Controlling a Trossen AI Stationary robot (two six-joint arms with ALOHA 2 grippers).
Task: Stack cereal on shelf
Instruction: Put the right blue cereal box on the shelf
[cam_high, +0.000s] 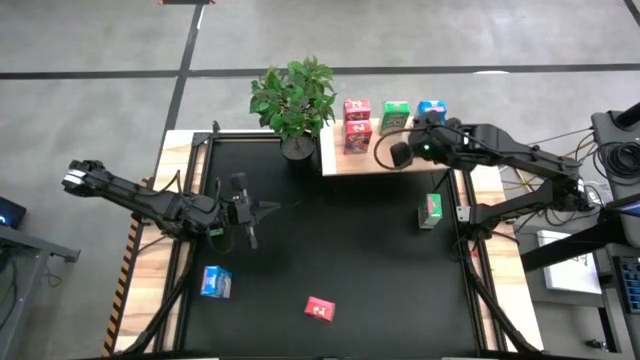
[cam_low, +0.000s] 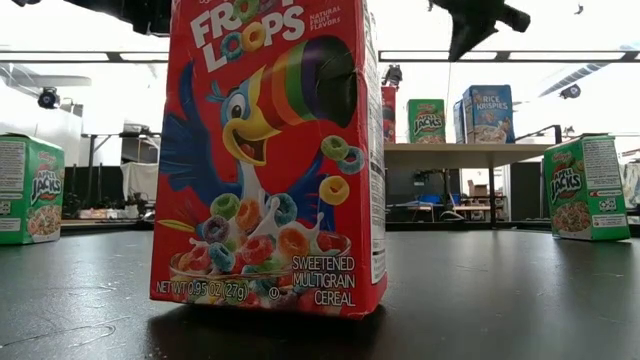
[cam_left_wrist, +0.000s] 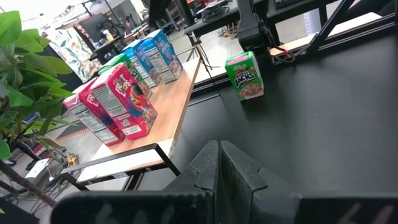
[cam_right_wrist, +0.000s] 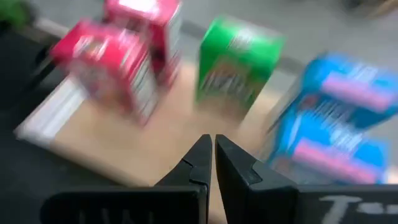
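Above the shelf (cam_high: 392, 158), the right gripper (cam_high: 392, 152) hangs empty, fingers pressed together, over the stacked cereal (cam_high: 357, 124); drifting lower could topple boxes. Over the table's left half, the left gripper (cam_high: 268, 209) waits, also closed and empty.

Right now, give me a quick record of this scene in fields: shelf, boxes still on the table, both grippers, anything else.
shelf: pale wood plank at the table's far edge, right of centre
boxes on shelf: red boxes, a green box, blue boxes; exact count unclear
boxes on table: green near the right edge, blue near left, red near centre
left gripper: shut, empty, over the table's left half
right gripper: shut, empty, over the shelf
other: potted plant left of the shelf
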